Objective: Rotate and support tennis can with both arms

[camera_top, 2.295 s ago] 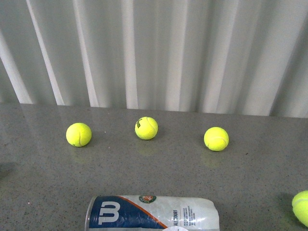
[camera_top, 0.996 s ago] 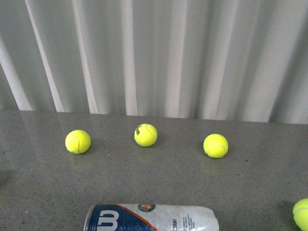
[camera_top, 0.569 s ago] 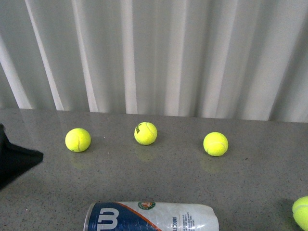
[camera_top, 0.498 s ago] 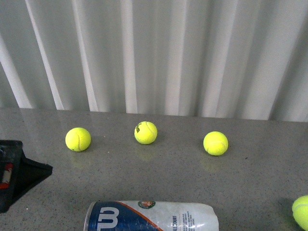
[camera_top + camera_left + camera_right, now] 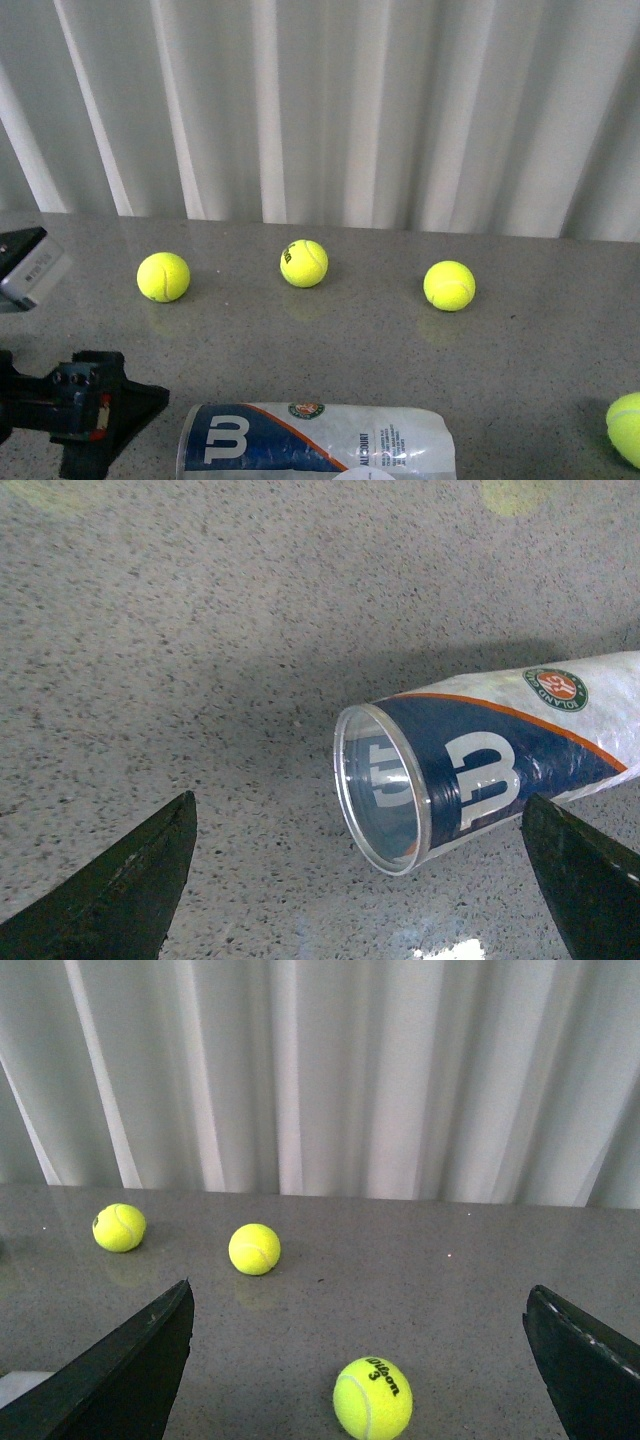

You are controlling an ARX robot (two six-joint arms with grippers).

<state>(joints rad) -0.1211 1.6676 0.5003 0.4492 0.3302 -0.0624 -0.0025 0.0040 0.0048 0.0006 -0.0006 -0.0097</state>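
The tennis can (image 5: 315,440) lies on its side at the table's near edge, with the navy "W" end pointing left. In the left wrist view its clear open-looking end (image 5: 385,785) faces the camera, lying between the spread fingers (image 5: 120,880) and apart from both. My left gripper (image 5: 125,400) is open, low over the table just left of the can's end. My right gripper (image 5: 358,1288) is open and holds nothing; a tennis ball (image 5: 372,1398) lies on the table between its fingers. The right arm is out of the front view.
Three yellow-green tennis balls (image 5: 163,277) (image 5: 304,264) (image 5: 449,286) lie in a row across the grey table (image 5: 350,340). Another ball (image 5: 628,428) sits at the right edge. A white pleated curtain (image 5: 330,110) hangs behind the table.
My left arm has come in from the left edge of the front view and moved toward the can's left end. The can and balls have stayed in place.
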